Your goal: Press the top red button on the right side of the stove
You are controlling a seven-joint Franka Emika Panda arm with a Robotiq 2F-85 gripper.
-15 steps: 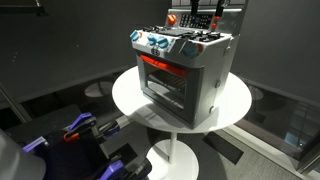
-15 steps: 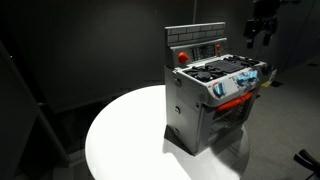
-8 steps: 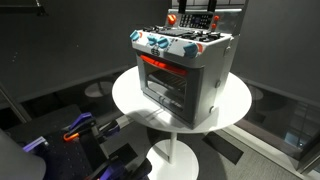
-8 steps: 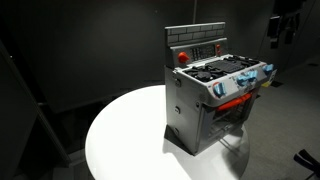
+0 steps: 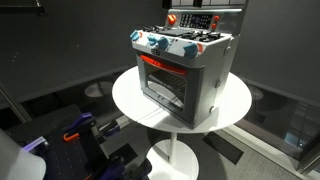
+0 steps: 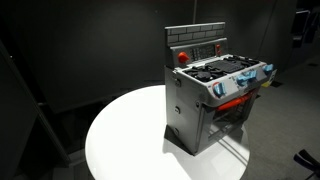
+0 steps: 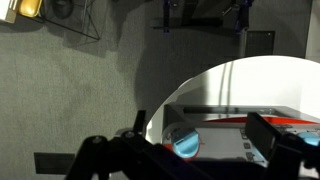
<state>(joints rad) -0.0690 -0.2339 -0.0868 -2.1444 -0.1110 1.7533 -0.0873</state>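
Observation:
The small grey-silver toy stove (image 5: pixel 190 75) stands on a round white table (image 5: pixel 130 95). It has a red-trimmed oven door, blue knobs along the front and an upright back panel. It shows in both exterior views (image 6: pixel 210 100). A red button (image 6: pixel 182 57) sits at one end of the back panel. My gripper (image 6: pixel 301 22) hangs high at the frame's edge, well away from the stove. In the wrist view its two dark fingers (image 7: pixel 185 150) stand wide apart and empty, with a blue knob (image 7: pixel 185 141) and the stove top (image 7: pixel 250 120) beyond them.
The white table (image 6: pixel 120 130) has bare surface around the stove. Dark curtains surround the scene. Blue, red and black equipment (image 5: pixel 75 130) sits low beside the table. A metal stand (image 7: pixel 205 15) is on the floor in the wrist view.
My gripper has moved away from the stove's back panel. It has slid to the frame's edge in one exterior view and risen toward the top of the other. The stove has not moved.

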